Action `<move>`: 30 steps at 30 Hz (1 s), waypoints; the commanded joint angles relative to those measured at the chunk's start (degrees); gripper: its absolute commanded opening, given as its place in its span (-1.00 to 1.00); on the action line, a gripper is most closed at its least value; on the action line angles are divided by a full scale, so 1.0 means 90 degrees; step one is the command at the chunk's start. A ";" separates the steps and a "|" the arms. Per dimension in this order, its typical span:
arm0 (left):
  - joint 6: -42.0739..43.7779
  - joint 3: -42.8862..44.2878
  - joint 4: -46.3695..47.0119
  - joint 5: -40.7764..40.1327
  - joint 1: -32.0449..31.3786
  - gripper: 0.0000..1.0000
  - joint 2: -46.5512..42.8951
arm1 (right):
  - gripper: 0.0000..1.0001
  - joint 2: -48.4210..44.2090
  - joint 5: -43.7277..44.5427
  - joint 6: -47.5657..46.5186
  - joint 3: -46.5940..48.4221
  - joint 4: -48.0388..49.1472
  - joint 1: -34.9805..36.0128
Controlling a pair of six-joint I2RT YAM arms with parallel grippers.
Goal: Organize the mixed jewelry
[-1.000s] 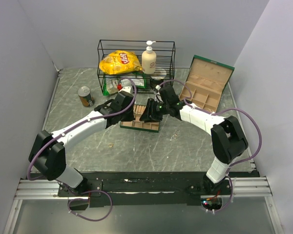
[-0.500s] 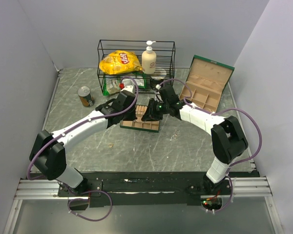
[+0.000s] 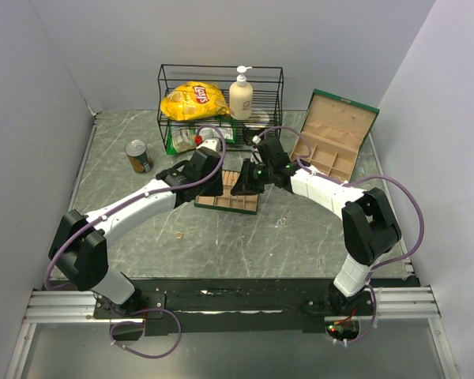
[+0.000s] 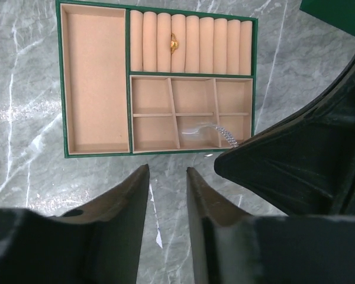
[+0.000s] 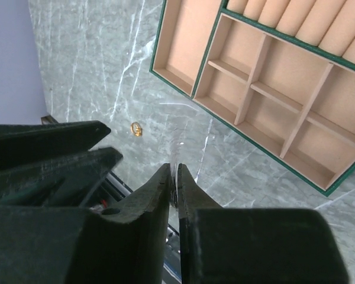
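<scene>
The green jewelry tray (image 3: 227,202) has tan compartments and ring rolls (image 4: 189,42). A gold ring (image 4: 173,42) sits in the rolls. My right gripper (image 3: 242,183) hovers over the tray's right side, shut on a thin silver chain (image 5: 178,155). In the left wrist view the chain (image 4: 223,134) dangles into a small lower compartment. My left gripper (image 4: 167,173) is open and empty, just in front of the tray's near edge, beside the right gripper (image 5: 173,170). A second gold ring (image 5: 135,128) lies loose on the table, also in the top view (image 3: 179,234).
An open green jewelry box (image 3: 336,140) stands at the back right. A wire rack (image 3: 220,103) holds a chip bag and a soap bottle. A can (image 3: 139,155) stands at the left. Small loose jewelry (image 3: 283,220) lies right of the tray.
Both grippers have crept slightly to the right over the tray. The right gripper has just closed on the chain.
</scene>
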 commanded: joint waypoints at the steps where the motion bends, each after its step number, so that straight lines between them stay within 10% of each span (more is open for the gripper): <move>1: 0.0077 0.0268 0.0130 -0.0079 -0.0081 -0.18 -0.0023 | -0.67 -0.0083 0.0216 -0.0118 0.0311 -0.0120 0.0049; 16: 0.0311 0.0024 -0.0055 -0.1172 -0.0091 0.26 -0.0580 | -0.71 -0.0307 0.0509 -0.0333 0.0340 -0.0365 -0.0116; 30: 0.0750 -0.0171 -0.0075 -0.0900 0.0367 0.82 -0.0902 | -0.75 -0.1167 0.0196 -0.0625 -0.0148 -0.0365 -0.1990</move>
